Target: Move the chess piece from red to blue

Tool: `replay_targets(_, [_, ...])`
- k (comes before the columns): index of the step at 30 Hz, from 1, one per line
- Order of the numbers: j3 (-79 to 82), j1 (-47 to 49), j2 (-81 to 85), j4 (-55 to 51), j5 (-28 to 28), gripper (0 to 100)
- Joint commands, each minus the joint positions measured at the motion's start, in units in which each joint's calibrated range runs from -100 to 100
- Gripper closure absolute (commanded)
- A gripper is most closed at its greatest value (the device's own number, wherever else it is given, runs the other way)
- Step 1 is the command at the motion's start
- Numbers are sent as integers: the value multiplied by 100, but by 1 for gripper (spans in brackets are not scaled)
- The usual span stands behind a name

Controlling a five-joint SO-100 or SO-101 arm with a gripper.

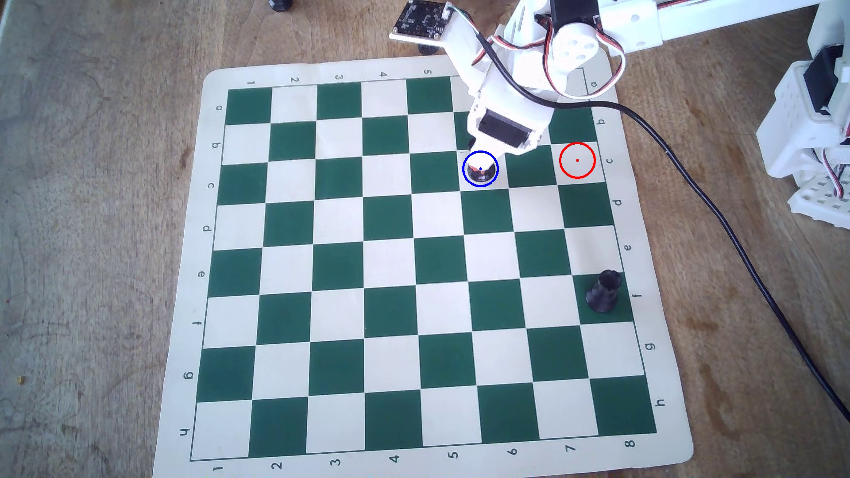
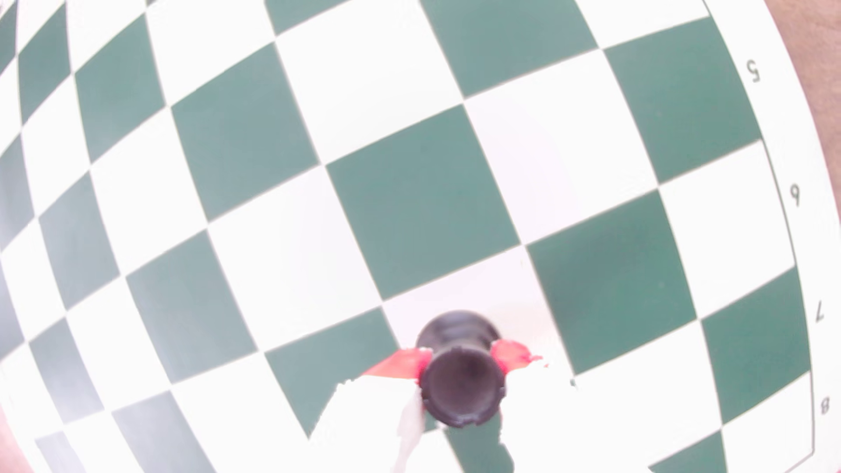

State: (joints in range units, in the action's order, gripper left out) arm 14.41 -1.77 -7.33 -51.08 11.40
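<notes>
The small black chess piece (image 1: 474, 174) stands inside the blue circle (image 1: 463, 169) on a white square at row c. My gripper (image 1: 480, 170) reaches down over it from the board's far side and hides most of it in the overhead view. In the wrist view the piece (image 2: 462, 393) sits between my red-tipped fingers (image 2: 400, 364), which press its neck on both sides; the gripper (image 2: 459, 361) is shut on it, with the base at the board. The red circle (image 1: 577, 143) lies two squares to the right in the overhead view, with nothing in it.
A stouter black piece with a notched crown (image 1: 603, 292) stands on a green square near the board's right edge at row f. A black cable (image 1: 717, 216) runs across the table right of the board. The arm's white base (image 1: 809, 138) is at the right edge.
</notes>
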Motion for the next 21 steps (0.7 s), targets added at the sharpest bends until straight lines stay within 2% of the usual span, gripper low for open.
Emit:
replay_targets(1, [-118, -54, 139, 87, -15, 100])
replay_targets(11, [9, -148, 54, 177, -10, 100])
replay_targets(16, [45, -108, 96, 185, 5, 89])
replay_targets(21, [118, -101, 164, 185, 5, 87])
